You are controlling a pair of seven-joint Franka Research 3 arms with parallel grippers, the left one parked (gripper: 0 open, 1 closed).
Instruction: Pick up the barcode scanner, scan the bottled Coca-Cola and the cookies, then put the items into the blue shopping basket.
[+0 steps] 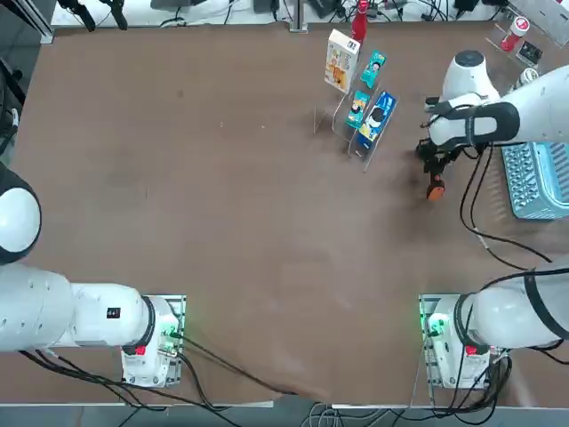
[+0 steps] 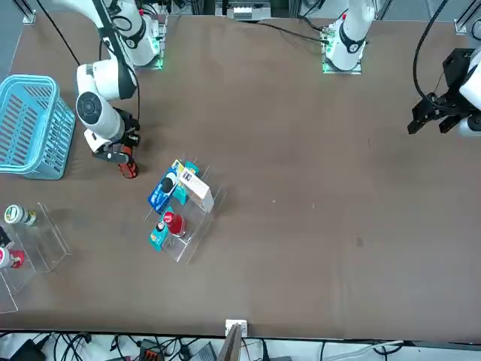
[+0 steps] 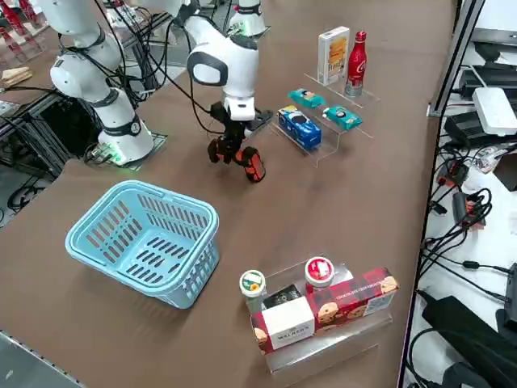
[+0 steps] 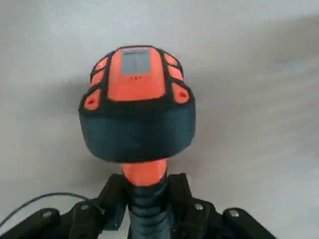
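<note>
My right gripper (image 1: 436, 163) is shut on the black handle of the barcode scanner (image 1: 435, 188), between the acrylic shelf and the blue shopping basket (image 1: 539, 179). In the wrist view the fingers (image 4: 115, 201) clamp the handle below the scanner's black and orange head (image 4: 137, 104). The scanner (image 3: 252, 164) hangs low over the table; I cannot tell if it touches. The red bottled Coca-Cola (image 3: 356, 63) and the white cookies box (image 3: 332, 55) stand upright together at the shelf's far end. The basket (image 3: 145, 238) is empty.
The clear tiered shelf (image 1: 351, 124) also carries a blue packet (image 1: 377, 118) and two teal packets (image 1: 372, 68). A second clear stand (image 3: 323, 335) beyond the basket holds a red cookie box and small bottles. Cables trail from the gripper (image 1: 484, 231).
</note>
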